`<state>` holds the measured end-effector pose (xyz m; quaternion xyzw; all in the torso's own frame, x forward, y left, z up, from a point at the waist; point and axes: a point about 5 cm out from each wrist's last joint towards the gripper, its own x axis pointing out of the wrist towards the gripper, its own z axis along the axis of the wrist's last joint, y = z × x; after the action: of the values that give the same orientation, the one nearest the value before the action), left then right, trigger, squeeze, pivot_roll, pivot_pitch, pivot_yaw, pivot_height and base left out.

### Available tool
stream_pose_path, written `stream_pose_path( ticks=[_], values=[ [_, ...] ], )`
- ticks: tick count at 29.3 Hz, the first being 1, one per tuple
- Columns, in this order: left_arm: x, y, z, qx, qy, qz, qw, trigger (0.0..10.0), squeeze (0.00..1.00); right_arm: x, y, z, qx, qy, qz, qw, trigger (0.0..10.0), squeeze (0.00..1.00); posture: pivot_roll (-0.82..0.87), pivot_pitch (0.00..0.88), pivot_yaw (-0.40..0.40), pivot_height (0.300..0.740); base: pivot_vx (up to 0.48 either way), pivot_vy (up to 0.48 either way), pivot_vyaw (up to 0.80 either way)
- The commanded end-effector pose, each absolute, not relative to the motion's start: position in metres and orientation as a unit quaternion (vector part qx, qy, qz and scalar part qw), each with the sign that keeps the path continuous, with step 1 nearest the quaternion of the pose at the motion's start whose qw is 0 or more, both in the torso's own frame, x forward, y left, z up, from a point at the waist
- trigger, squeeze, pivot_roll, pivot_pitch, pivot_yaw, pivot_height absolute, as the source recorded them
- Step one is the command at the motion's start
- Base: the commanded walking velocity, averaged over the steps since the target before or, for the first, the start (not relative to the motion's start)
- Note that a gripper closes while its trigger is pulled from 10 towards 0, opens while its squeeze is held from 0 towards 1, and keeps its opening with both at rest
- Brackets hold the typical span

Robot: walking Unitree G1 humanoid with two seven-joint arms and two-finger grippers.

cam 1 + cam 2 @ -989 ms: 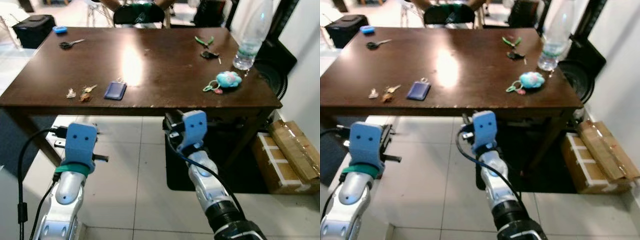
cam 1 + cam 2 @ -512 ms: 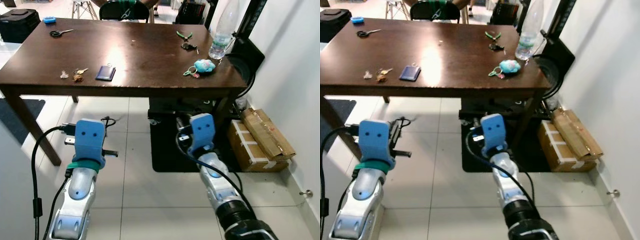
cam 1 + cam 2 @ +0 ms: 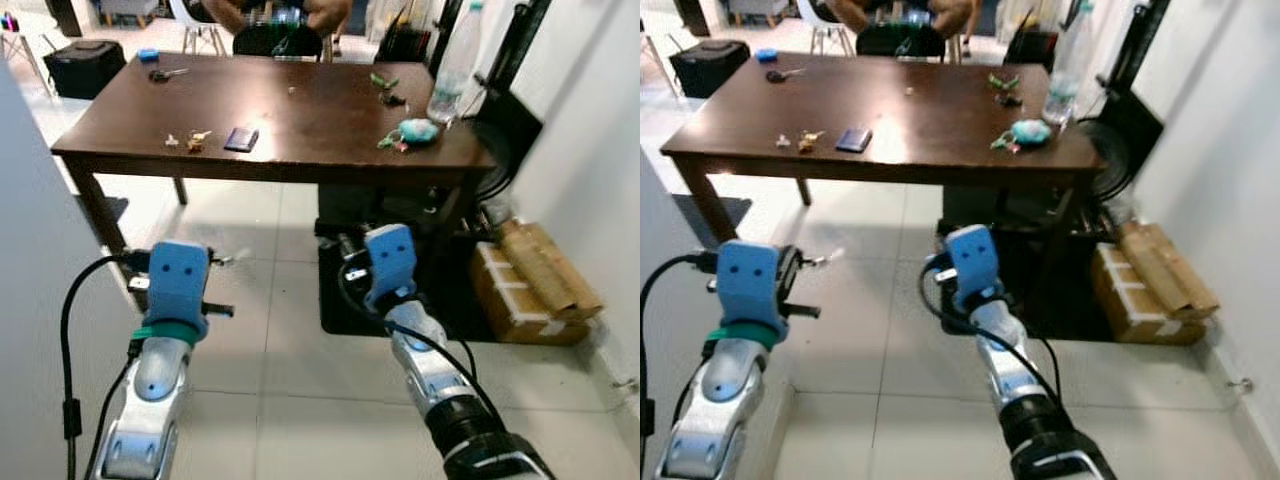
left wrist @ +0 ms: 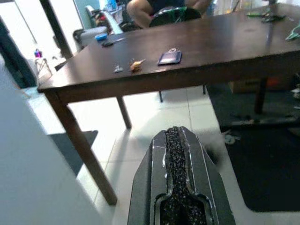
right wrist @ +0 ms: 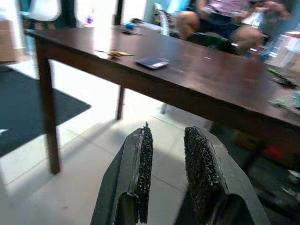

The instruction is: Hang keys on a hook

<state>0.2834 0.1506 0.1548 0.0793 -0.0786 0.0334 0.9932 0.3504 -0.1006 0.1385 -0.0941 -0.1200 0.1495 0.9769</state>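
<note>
A dark wooden table point(image 3: 300, 160) stands a few steps ahead of me. On it lie small loose keys point(image 3: 190, 140), a blue key fob point(image 3: 241, 138), a light-blue plush keychain point(image 3: 415, 131) and black keys beside green pliers point(image 3: 385, 90). Both arms are held low in front of me over the tiled floor, short of the table. My left gripper point(image 4: 174, 132) is shut with nothing in it. My right gripper point(image 5: 169, 133) is open a little, its pads apart and nothing between them.
A grey panel point(image 3: 40, 300) rises close on my left. A water bottle point(image 3: 450, 75) stands at the table's right end. Cardboard boxes point(image 3: 540, 280) lie by the white wall on the right. A black mat point(image 3: 400, 300) lies under the table. A person point(image 3: 285, 12) sits behind it.
The view has pulled back from the table, which now looks smaller and farther off, and the grey panel has come in at the left. Both grippers have moved and turned a little.
</note>
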Motion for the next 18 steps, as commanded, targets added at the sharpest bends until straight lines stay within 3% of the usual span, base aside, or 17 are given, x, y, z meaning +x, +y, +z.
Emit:
stream_pose_path(
  ticks=[1,18],
  values=[
    [0.2825,0.1512,0.1470,0.079,-0.060,0.031,0.995,10.0,0.00,0.3494,-0.1026,0.1350,-0.090,-0.114,0.146,0.979,10.0,0.00,-0.08,0.030,0.033,0.740,0.000,0.000,0.79],
    [0.2822,0.1501,0.1452,0.086,-0.054,0.023,0.995,10.0,0.00,0.3479,-0.1004,0.1359,-0.085,-0.120,0.150,0.978,10.0,0.00,-0.07,0.039,0.038,0.740,0.000,0.000,0.79]
  ],
)
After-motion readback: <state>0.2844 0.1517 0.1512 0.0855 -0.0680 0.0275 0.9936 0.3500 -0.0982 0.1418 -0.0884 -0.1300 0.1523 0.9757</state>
